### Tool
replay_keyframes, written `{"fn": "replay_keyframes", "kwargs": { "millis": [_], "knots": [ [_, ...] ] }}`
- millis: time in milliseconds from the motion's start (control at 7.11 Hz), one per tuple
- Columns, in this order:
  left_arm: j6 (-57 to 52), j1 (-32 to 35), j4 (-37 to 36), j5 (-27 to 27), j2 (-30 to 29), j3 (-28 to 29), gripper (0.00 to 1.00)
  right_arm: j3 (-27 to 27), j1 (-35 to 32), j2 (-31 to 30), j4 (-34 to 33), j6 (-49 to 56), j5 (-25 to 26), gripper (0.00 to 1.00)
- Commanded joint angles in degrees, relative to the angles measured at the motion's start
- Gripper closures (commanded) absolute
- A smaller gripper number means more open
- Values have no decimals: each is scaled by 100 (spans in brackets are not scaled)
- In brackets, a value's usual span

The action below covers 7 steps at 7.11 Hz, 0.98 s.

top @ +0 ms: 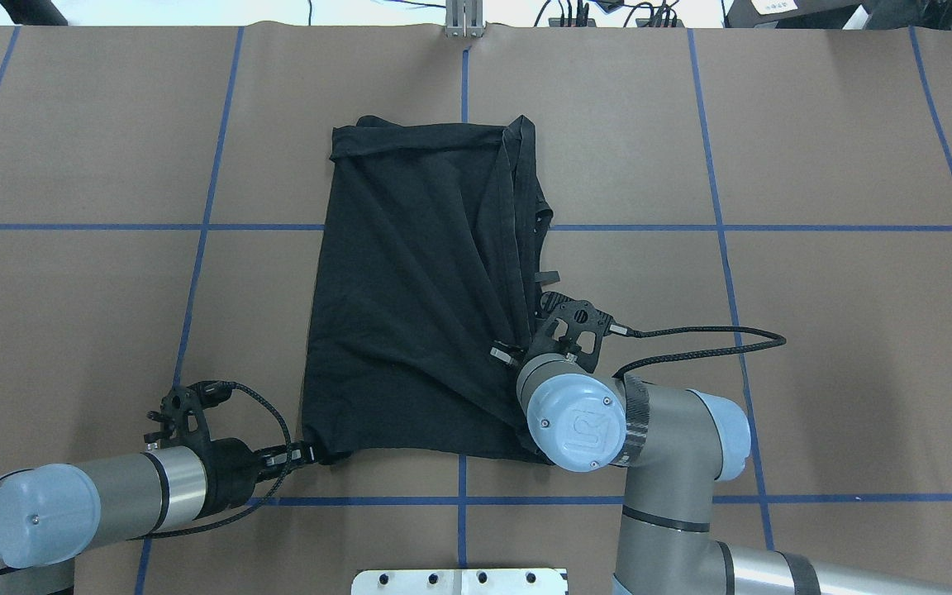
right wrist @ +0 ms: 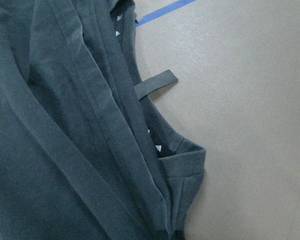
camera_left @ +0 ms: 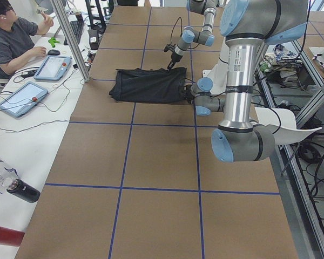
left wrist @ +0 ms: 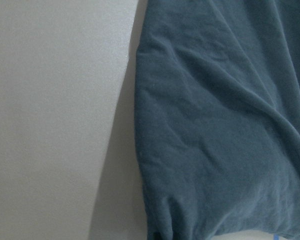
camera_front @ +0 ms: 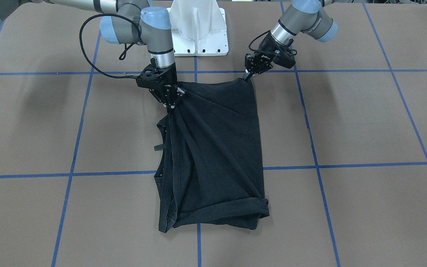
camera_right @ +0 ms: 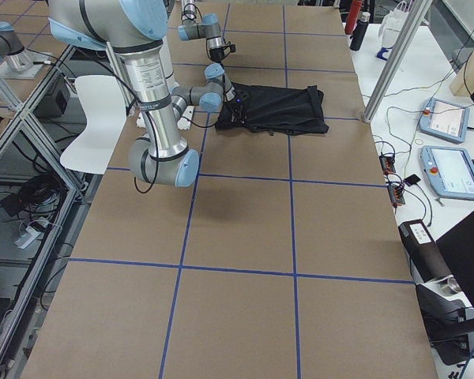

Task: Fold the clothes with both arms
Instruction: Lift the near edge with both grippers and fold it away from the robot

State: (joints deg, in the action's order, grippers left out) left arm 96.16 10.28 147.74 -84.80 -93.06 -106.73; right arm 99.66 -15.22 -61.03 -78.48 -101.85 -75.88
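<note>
Seen from the front, the tabletop (camera_front: 365, 122) is open across the left and right thirds of the frame and along the bottom edge. The T-shirt (camera_front: 217, 148) fills the centre. The right hand (camera_front: 170, 106), left hand (camera_front: 248, 76) and white pedestal (camera_front: 198, 33) crowd the top middle.

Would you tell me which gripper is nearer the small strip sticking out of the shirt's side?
Right. The right gripper pinches the shirt just short of the strip, on the same side; the left gripper holds the opposite corner, across the shirt.
</note>
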Motion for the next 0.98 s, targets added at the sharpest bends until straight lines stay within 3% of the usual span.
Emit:
{"fn": "replay_keyframes", "kwargs": {
  "millis": [0,422,703,844],
  "knots": [
    [-1,0,0,-10,-19,-75,100,236,-16,-93,-36,34,-6,100],
    [25,-148,-70,-36,226,-995,100,1665,482,-812,-490,17,116,100],
    [130,-308,-1065,-71,377,-2056,100,2344,880,-981,-791,8,311,100],
    [131,-273,-1673,-367,281,-2436,100,2321,881,-964,-801,25,293,100]
  ]
}}
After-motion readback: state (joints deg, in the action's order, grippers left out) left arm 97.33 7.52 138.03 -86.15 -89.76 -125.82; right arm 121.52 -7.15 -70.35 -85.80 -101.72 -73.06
